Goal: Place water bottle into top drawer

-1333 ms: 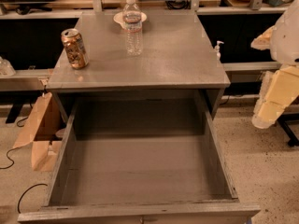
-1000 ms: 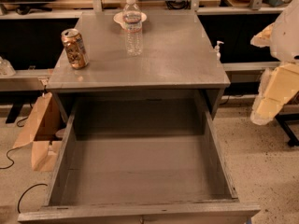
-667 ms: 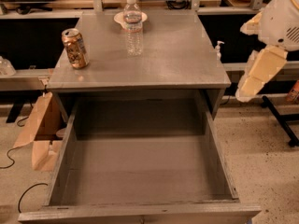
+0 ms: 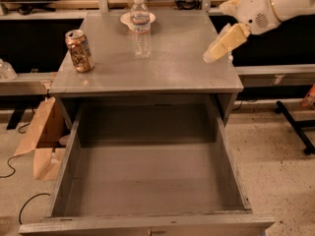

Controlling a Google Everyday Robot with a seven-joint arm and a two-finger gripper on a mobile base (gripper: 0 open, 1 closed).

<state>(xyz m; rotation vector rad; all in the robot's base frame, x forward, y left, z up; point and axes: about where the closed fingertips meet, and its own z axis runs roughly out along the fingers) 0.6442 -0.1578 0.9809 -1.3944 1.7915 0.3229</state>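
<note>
Even overhead indoor light; soft sheen on the cabinet top (image 4: 172, 58); shadow darkens the far end of the drawer (image 4: 147, 186); gripper (image 4: 212, 54) brightly lit, far right.

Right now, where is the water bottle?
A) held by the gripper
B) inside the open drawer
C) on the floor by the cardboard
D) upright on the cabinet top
D: the water bottle stands on the cabinet top before a small plate; the top drawer holds nothing, and the gripper hangs over the top's right edge, apart from it.
</note>
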